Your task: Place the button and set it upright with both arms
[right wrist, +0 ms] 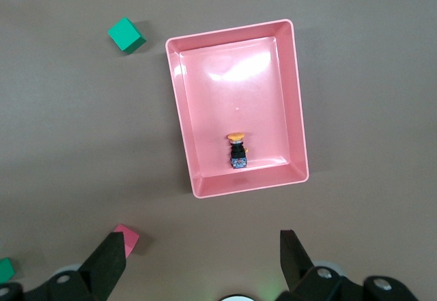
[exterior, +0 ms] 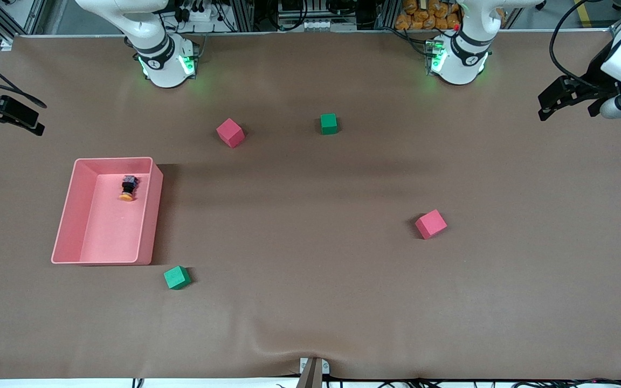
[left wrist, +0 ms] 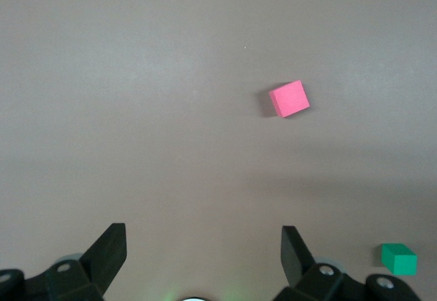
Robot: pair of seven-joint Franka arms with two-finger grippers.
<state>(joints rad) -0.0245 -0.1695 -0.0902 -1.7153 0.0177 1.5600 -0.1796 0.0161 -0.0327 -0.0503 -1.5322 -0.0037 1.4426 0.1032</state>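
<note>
Button (exterior: pixel 128 188) lies on its side in pink tray (exterior: pixel 107 260). Left end effector (left wrist: pixel 203 250) spread wide, empty, over bare surface (exterior: pixel 310 280). Right end effector (right wrist: pixel 203 254) spread wide, empty, above tray.

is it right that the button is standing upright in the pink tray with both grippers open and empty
Not quite: the button is in the pink tray, but it lies on its side, orange cap toward the front camera, not upright. The front and right wrist views show this. The left gripper and right gripper are indeed open and empty.
</note>
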